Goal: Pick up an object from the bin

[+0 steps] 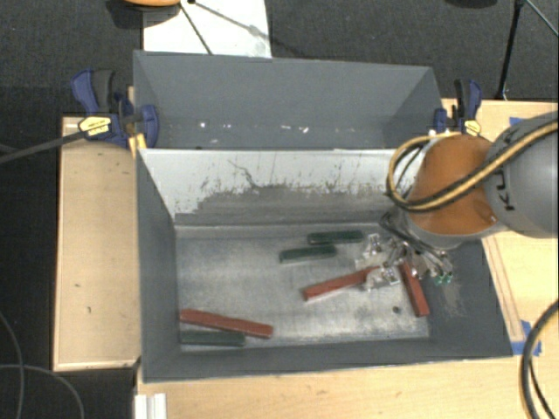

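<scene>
Grey metal bin (262, 190) holding dark green sticks (307, 252) and red-brown ones.
End effector (384, 267) at right end of slanted red-brown stick (332, 287); whether open or closed cannot be told.

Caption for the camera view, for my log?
Gripper low at the right of the bin, at the end of a red stick, two green sticks nearby.

Oblique overhead view into bin (262, 112)

The floor (52, 24) is dark and looks like rough carpet. A white sheet (231, 11) lies on it at the top. A thin black cable (39, 143) runs across the floor on the left.
</scene>
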Motion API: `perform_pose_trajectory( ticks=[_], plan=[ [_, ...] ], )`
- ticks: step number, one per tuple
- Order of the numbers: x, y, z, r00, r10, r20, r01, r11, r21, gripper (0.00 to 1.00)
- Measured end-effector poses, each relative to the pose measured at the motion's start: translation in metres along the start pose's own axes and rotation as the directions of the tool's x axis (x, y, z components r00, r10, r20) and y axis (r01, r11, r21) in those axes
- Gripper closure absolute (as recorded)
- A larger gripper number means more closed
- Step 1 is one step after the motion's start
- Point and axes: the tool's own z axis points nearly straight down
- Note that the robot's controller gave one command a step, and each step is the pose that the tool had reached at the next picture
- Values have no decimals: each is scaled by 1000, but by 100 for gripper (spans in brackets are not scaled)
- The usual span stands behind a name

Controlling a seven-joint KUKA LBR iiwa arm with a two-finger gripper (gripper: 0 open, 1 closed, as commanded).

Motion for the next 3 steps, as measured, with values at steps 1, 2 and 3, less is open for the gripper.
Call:
perform_pose_trajectory(
  ticks=[1, 2, 3],
  plan=[
    [0, 0, 0, 1000, -2, 0, 2, 1000, 0, 100],
    [0, 8, -15, 989, -144, -19, 144, 990, -7, 100],
    [-8, 5, -39, 893, -449, -5, 449, 893, -4, 100]
  ],
)
